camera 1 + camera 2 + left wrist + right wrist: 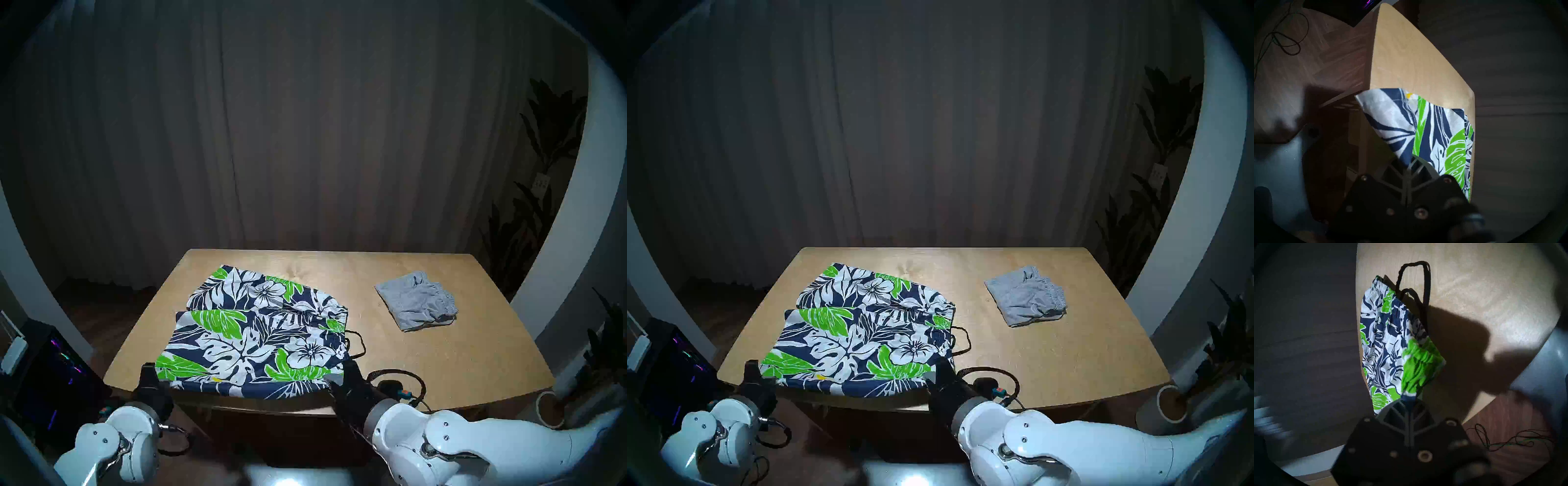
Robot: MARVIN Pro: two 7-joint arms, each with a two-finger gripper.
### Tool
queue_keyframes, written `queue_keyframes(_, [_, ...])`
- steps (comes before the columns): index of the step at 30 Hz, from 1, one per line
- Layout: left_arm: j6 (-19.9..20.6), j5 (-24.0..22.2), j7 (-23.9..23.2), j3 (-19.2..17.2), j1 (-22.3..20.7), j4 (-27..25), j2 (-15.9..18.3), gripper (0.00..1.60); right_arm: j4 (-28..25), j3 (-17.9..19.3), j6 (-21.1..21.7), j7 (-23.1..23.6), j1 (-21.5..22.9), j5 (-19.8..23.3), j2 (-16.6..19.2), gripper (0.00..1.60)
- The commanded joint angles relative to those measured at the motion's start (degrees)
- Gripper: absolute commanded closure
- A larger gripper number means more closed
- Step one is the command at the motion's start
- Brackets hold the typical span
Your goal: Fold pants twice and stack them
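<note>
the left gripper (149, 371) and right gripper (349, 368) each pinch a near corner of the flowered shorts (258, 332), lifting that edge off the table (441, 359). the grey shorts (417, 300) lie folded, well apart to the right.

dim room | table (441, 356) lit from above | hard shadows | fisheye dark rim

Two pairs of shorts lie on one wooden table (441, 359): one floral pair (258, 339) at centre left of the head view, one grey pair (415, 302) at centre right (crumpled, smaller). Two grippers, left (149, 370) and right (349, 368), sit along the bottom edge, one drawstring (356, 342) at the floral pair's right edge.
</note>
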Motion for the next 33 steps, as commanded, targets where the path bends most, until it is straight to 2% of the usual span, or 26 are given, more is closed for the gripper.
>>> queue_keyframes(1, [2.5,1.2,-3.6,-2.9,-2.7,-0.5,2.7,1.6,-3.0,2.7,-4.0,2.2,0.4,-0.5,-1.7,1.6])
queue_keyframes(6, [5.8,0.8,-4.5,-3.3,-6.6,2.0,5.2,1.6,-3.3,4.1,-7.0,2.3,0.7,0.0,-3.7,1.6])
queue_keyframes(15, [12.6,-0.5,-6.3,-4.4,-12.9,6.5,10.8,1.6,-2.1,4.3,-10.8,1.6,2.4,-1.3,-7.6,1.6])
queue_keyframes(19, [15.4,-0.9,-7.5,-5.0,-14.6,8.2,13.4,1.6,-0.8,4.4,-11.2,0.7,3.7,-1.3,-8.7,1.6])
queue_keyframes(20, [16.0,-1.4,-7.6,-4.5,-16.5,9.3,14.1,1.6,-0.5,4.5,-11.3,0.6,4.0,-1.3,-8.9,1.6])
queue_keyframes(21, [16.6,-1.5,-8.3,-5.4,-15.4,9.0,14.2,1.6,-0.2,4.5,-11.3,0.5,4.2,-1.3,-9.1,1.6])
queue_keyframes(23, [17.9,-2.1,-8.6,-4.7,-17.7,10.6,16.2,1.6,0.4,4.5,-11.7,0.1,4.7,-1.3,-9.8,1.6])
queue_keyframes(25, [19.1,-2.4,-9.2,-4.9,-18.0,11.1,16.9,1.6,1.2,4.6,-11.9,-0.1,5.0,-1.2,-10.7,1.6])
queue_keyframes(26, [19.7,-2.9,-9.1,-4.2,-19.8,12.1,17.9,1.6,1.7,4.7,-12.1,-0.3,5.3,-1.1,-11.2,1.6])
queue_keyframes(27, [20.1,-3.0,-9.6,-4.7,-19.1,11.9,18.0,1.6,2.0,4.8,-12.2,-0.4,5.5,-1.0,-11.6,1.6])
queue_keyframes(28, [20.8,-3.3,-9.6,-4.0,-20.8,12.9,19.0,1.6,2.5,4.9,-12.4,-0.5,5.9,-0.9,-12.3,1.6])
queue_keyframes(30, [21.6,-3.7,-10.2,-4.3,-20.9,13.1,20.0,1.6,3.0,5.2,-12.6,-0.8,6.4,-0.8,-13.2,1.6])
queue_keyframes(32, [22.7,-4.1,-10.3,-3.5,-22.9,14.0,20.9,1.6,3.7,5.6,-12.9,-1.1,7.0,-0.7,-14.1,1.6])
queue_keyframes(33, [22.9,-4.3,-10.6,-3.9,-22.4,13.9,21.5,1.6,3.9,5.7,-12.9,-1.2,7.3,-0.7,-14.4,1.6])
